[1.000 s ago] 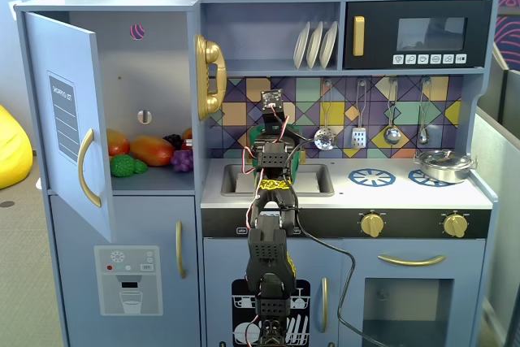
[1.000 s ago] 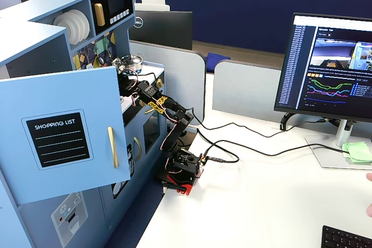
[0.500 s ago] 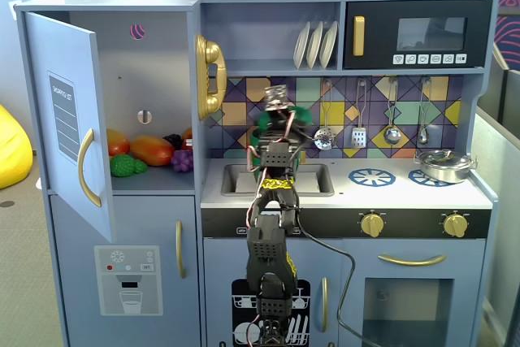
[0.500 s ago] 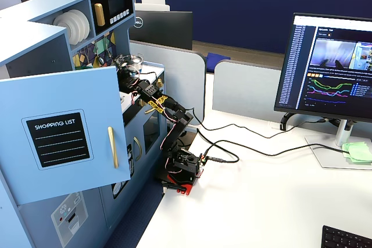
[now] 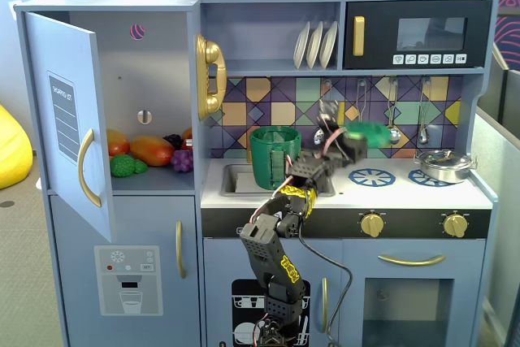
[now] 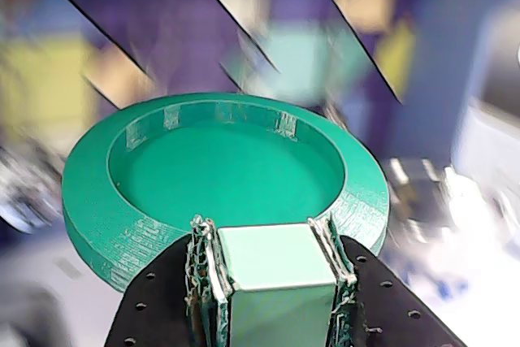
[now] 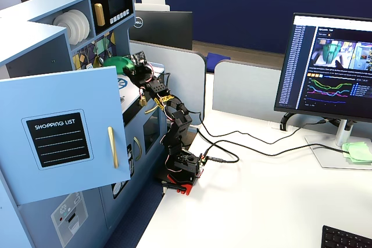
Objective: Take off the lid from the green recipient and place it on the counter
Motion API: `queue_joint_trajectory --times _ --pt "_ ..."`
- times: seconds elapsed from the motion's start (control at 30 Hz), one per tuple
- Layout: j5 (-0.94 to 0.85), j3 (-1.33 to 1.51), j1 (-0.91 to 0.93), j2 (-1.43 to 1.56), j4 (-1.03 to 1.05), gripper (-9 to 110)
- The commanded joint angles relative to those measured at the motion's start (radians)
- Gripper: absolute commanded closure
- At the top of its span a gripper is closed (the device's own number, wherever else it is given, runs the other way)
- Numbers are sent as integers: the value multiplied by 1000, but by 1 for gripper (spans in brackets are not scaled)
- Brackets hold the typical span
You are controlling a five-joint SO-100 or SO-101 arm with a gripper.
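The green lid [image 5: 370, 130] is off the pot and held in the air above the left blue burner ring [image 5: 371, 176] of the white counter [image 5: 406, 193]. My gripper [image 5: 354, 140] is shut on the lid's pale green tab [image 6: 272, 256]. In the wrist view the lid [image 6: 219, 172] fills the middle, rim up, with the gripper [image 6: 268, 237] clamped on either side of the tab. The green recipient [image 5: 275, 158] stands open in the sink at the left of the counter. In a fixed view from the side, the lid [image 7: 118, 63] and gripper [image 7: 131, 68] show beside the kitchen; the pot is hidden there.
A silver pan [image 5: 443, 165] sits on the right burner. Utensils hang on the tiled back wall [image 5: 392, 119]. The cupboard door [image 5: 69, 119] stands open at the left, with toy fruit [image 5: 146, 152] inside. The arm's base [image 7: 183, 169] and a monitor [image 7: 334, 65] stand on a desk.
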Motion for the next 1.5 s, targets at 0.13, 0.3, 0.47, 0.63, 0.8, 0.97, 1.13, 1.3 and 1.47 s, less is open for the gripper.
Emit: queue_joint_trajectory --times 0.13,0.3,0.47,0.63,0.8,0.97,1.13,1.3,1.47 --pt "-2 190 43 2 -235 101" --pt "-12 229 38 -51 -264 101" --pt "-20 225 26 -95 -261 101" --pt "-31 216 20 -115 -216 101" --pt "-32 219 18 -129 -198 101" --pt "-6 216 15 -130 -192 97" --pt "61 193 6 -114 -189 83" --pt "63 138 -21 -15 -156 83" --pt "48 89 -80 210 101 85"
